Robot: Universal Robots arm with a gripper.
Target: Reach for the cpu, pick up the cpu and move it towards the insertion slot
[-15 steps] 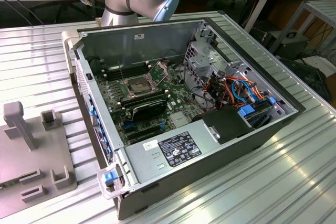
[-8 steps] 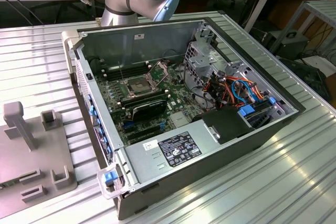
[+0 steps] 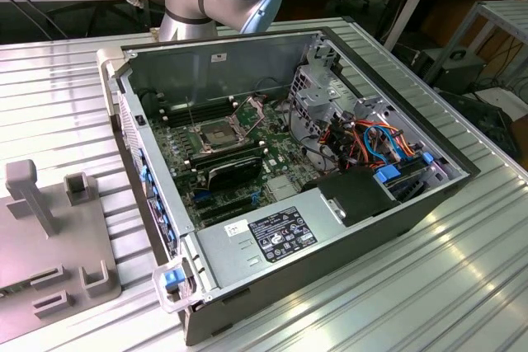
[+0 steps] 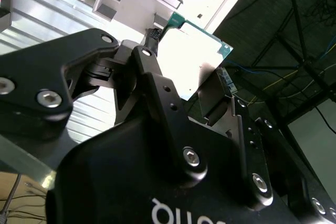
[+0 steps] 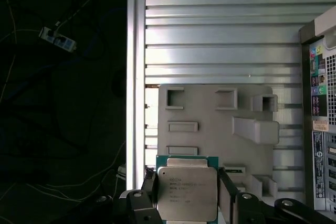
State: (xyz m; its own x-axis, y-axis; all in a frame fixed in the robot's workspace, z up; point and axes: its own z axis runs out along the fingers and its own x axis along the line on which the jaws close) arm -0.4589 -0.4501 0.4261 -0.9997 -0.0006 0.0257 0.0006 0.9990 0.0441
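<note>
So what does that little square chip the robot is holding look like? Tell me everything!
The chip is a thin square with a dull silver metal face and a green edge around it, with faint print on the metal. The gripper holds it by two opposite sides between its black fingers, so it is lifted off everything else. In the first wrist view it hangs over the grey holder tray on the ribbed metal table. In the second wrist view its face shines bright.

You're getting even overhead light in the exterior view, glinting off the ribbed table (image 3: 462,286). In the second wrist view the cpu (image 4: 191,61) is blowing out white with glare, while the near gripper (image 4: 181,95) is staying sharp. In the first wrist view the floor (image 5: 58,103) is falling into darkness.
</note>
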